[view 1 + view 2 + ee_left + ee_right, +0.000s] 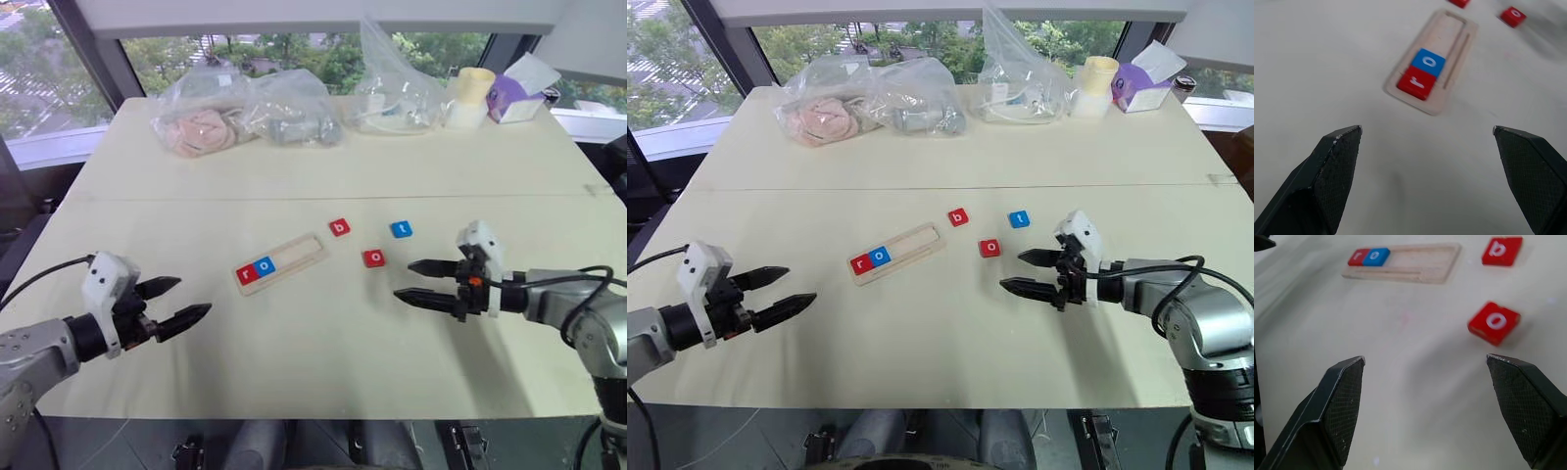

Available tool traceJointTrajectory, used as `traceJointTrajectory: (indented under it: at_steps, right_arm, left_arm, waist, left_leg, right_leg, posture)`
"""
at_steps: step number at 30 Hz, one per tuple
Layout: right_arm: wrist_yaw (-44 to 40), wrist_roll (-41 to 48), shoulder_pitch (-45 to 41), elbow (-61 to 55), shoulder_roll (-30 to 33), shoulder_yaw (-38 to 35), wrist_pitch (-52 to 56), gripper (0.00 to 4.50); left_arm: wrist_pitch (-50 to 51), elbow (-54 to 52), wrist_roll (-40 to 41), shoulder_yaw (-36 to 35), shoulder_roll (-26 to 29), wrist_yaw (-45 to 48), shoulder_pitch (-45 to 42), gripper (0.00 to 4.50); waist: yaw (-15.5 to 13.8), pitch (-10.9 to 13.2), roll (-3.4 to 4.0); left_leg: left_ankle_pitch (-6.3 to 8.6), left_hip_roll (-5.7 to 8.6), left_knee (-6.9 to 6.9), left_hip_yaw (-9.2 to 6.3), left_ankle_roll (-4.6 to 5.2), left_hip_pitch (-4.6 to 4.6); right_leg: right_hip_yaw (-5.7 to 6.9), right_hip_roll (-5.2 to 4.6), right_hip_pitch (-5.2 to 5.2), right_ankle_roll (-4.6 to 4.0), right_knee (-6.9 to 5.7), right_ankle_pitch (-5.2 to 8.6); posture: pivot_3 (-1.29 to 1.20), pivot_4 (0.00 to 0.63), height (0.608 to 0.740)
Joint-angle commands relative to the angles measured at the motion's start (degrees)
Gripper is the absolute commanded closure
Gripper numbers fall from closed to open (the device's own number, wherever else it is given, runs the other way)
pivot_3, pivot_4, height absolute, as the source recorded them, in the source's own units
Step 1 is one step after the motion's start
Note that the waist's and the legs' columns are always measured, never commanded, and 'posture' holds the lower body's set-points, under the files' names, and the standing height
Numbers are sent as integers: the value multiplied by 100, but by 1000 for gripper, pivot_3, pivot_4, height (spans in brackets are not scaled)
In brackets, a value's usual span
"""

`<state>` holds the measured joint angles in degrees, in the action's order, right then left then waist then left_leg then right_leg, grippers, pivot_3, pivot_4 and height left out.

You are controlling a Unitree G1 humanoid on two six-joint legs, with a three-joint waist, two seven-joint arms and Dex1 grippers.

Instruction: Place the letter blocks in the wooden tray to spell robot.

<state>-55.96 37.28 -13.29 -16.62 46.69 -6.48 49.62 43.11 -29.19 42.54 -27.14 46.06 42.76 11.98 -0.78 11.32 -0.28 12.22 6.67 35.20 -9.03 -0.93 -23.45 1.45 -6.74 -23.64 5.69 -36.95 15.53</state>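
Observation:
The wooden tray (pixel 280 262) lies slanted at the table's middle, holding a red r block (pixel 247 273) and a blue o block (pixel 264 265) at its near-left end. Loose on the table to its right lie a red b block (pixel 339 227), a red o block (pixel 374 258) and a blue t block (pixel 401 229). My left gripper (pixel 182 302) hovers open to the tray's left, nothing between its fingers. On the other side my right gripper (pixel 415 280) is open and empty, just right of the red o block (pixel 1494 322).
Clear plastic bags (pixel 245 113) with soft items, another bag (pixel 396 93), a pale roll (pixel 470 95) and a purple tissue box (pixel 517 93) line the far edge of the table (pixel 323 352). Windows stand behind.

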Motion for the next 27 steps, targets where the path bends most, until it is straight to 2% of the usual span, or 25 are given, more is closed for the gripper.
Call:
traceJointTrajectory:
  at_steps: [1,9,13,20,23,27]
  right_arm:
    - [-31,37,-34,-189,76,16,-58,444]
    - [-55,-6,34,-96,166,-54,-210,444]
    - [-35,-90,47,-15,171,-10,-317,444]
    - [-175,-272,78,275,200,109,-515,444]
    - [-116,-436,-107,499,145,126,-687,444]
    - [-90,-511,-156,178,136,286,-710,444]
  left_arm:
    - [-176,-87,-116,-42,51,7,-38,0]
    - [-199,-102,-247,-21,-2,26,146,0]
    - [-288,33,-799,208,127,-190,155,0]
    - [-295,-147,-611,41,226,241,303,0]
    - [-493,307,-839,103,542,499,-37,0]
    - [-697,655,-1016,673,751,734,-754,0]
  waist:
    - [-6,0,0]
    - [2,0,0]
    - [-1,0,0]
    - [3,0,0]
    - [0,0,-1]
    - [-9,-1,1]
  left_leg:
    - [0,0,0,1,0,0]
    - [0,2,-1,1,1,0]
    - [0,0,-1,2,1,0]
    - [0,1,-1,2,1,0]
    - [0,0,0,2,1,0]
    - [-2,-17,1,21,-3,1]
  right_leg:
    - [0,0,0,0,0,0]
    - [0,-1,0,1,2,0]
    - [0,0,0,1,2,0]
    - [0,0,0,2,3,-1]
    - [0,2,-1,0,0,-1]
    - [9,3,5,-5,-1,-3]
  posture:
    - [0,150,740]
    - [0,150,740]
    - [0,150,740]
    - [0,150,740]
    - [0,150,740]
    - [0,150,740]
